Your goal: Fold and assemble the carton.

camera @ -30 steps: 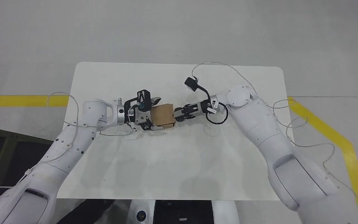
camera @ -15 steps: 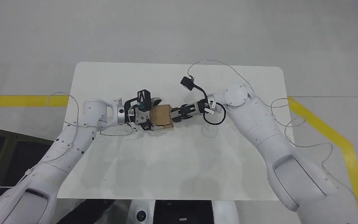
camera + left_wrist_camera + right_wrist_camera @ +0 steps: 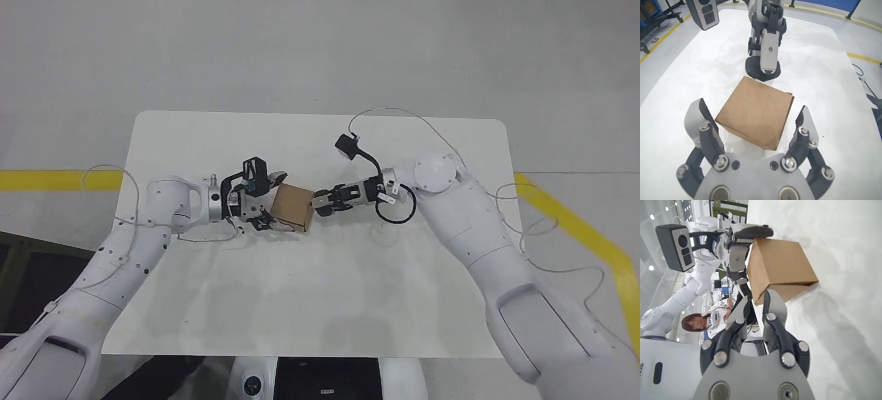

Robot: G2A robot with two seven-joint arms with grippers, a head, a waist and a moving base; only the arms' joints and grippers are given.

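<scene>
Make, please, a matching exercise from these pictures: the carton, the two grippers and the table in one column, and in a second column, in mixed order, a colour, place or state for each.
Column one:
1. carton
2. left gripper
3. right gripper
4. table

Column two:
A. white, under both arms
B. brown, between the two grippers
C. open, one finger on each side of the carton
D. at the carton's end farthest from the left wrist camera

Pairs: 1-B, 2-C, 3-D, 4-A.
</scene>
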